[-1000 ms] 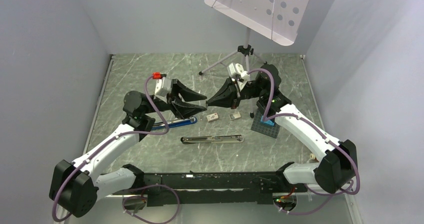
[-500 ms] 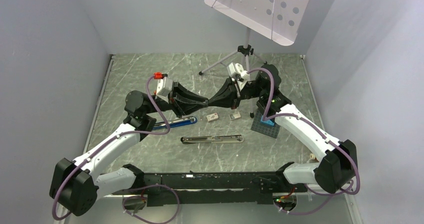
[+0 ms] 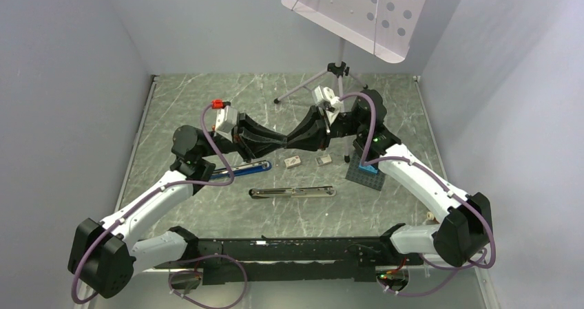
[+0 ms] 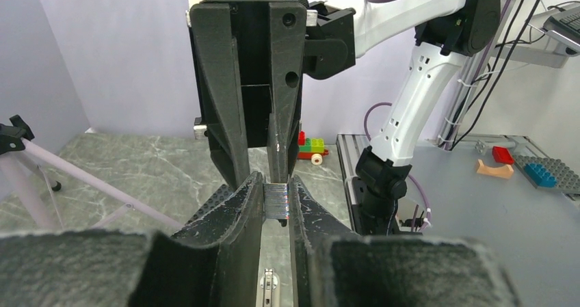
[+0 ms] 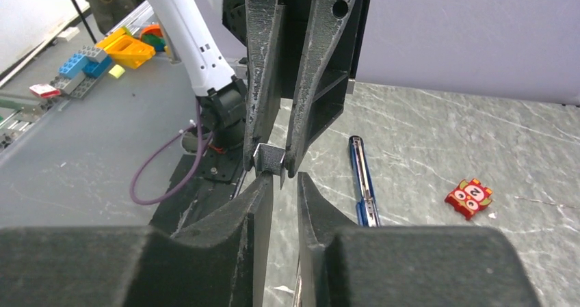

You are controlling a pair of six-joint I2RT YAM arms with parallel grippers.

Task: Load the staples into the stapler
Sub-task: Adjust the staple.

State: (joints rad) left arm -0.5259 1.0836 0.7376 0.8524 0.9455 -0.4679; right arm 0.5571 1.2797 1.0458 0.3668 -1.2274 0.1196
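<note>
The staples (image 4: 277, 201), a small silver block, sit pinched between the tips of my left gripper (image 4: 276, 185), which is shut on them in mid-air. My right gripper (image 5: 284, 182) faces it tip to tip, its jaws slightly apart with nothing between them; the staples (image 5: 271, 158) show just beyond its fingertips. From above, the left gripper (image 3: 282, 142) and right gripper (image 3: 292, 140) meet over the table's middle. A silver stapler (image 3: 293, 192) lies opened out flat below them, and a blue stapler (image 3: 241, 169) lies to its left.
Two small white boxes (image 3: 293, 162) (image 3: 324, 160) lie under the grippers. A dark baseplate (image 3: 359, 175) with a blue brick sits at the right, a tripod (image 3: 324, 82) stands at the back, and a red owl tile (image 5: 469, 197) lies beyond the blue stapler (image 5: 361, 180).
My left gripper moved right to meet the right one and closed on the staples. The right gripper, shut before, has opened its jaws a little.
</note>
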